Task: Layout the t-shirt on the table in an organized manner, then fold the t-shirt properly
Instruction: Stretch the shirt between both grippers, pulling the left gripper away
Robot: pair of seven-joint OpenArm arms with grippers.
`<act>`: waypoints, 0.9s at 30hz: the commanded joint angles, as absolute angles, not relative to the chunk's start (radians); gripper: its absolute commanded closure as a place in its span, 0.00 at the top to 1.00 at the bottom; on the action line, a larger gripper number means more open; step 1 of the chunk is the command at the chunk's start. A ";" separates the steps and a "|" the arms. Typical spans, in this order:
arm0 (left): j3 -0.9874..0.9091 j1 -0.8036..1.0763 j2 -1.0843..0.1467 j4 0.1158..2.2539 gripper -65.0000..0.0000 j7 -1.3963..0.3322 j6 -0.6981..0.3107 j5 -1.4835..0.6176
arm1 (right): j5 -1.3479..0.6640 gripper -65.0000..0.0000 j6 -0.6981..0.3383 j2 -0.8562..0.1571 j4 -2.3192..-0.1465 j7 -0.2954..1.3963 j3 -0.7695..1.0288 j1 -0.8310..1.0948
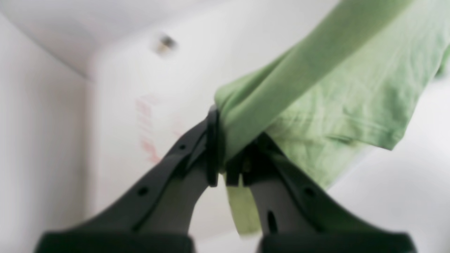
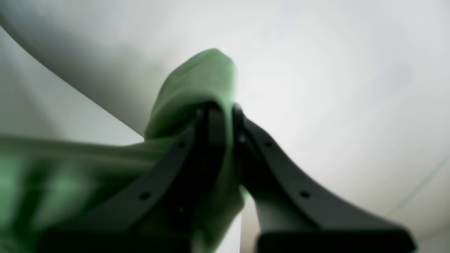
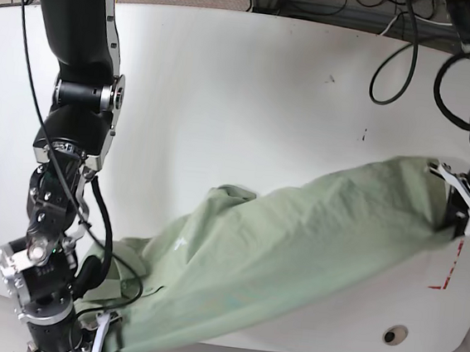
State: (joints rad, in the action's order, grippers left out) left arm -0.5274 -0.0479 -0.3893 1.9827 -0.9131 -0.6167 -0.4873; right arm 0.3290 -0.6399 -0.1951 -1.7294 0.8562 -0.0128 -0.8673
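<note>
The sage-green t-shirt (image 3: 294,257) hangs stretched in a long band over the white table (image 3: 269,79), from the front left corner up to the right edge. My left gripper (image 3: 455,212) is shut on the cloth's right end. The left wrist view shows its black fingers (image 1: 211,151) pinching a bunched fold of the t-shirt (image 1: 316,88) above the table (image 1: 119,88). My right gripper (image 3: 94,327) is raised at the front left, partly hidden by cloth. In the right wrist view it (image 2: 228,116) is shut on a fold of the t-shirt (image 2: 197,88).
A round grommet hole (image 3: 395,334) and a red corner mark (image 3: 446,275) sit at the table's front right; both show blurred in the left wrist view, hole (image 1: 165,43) and mark (image 1: 147,140). Black cables (image 3: 395,67) hang at the back right. The table's front edge runs just under the cloth.
</note>
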 commanded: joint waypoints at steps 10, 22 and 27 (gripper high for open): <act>-0.533 -0.608 -0.479 1.992 0.00 -1.218 -0.661 -0.475 | 0.340 0.00 -0.618 -0.246 -1.531 0.834 -0.004 -1.141; -0.464 -0.865 -0.475 1.991 0.00 -1.396 -0.661 -0.473 | 0.346 0.00 -0.659 -0.291 -1.555 0.914 -0.007 -1.210; -0.487 -0.737 -0.478 1.991 0.00 -1.396 -0.661 -0.475 | 0.348 0.00 -0.698 -0.329 -1.653 0.974 -0.004 -1.063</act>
State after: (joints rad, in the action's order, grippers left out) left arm -0.4679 -0.7540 -0.4606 1.9865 -1.3842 -0.6666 -0.5251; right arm 0.2947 -0.7143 -0.3061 -1.6249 0.9379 -0.0139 -1.0794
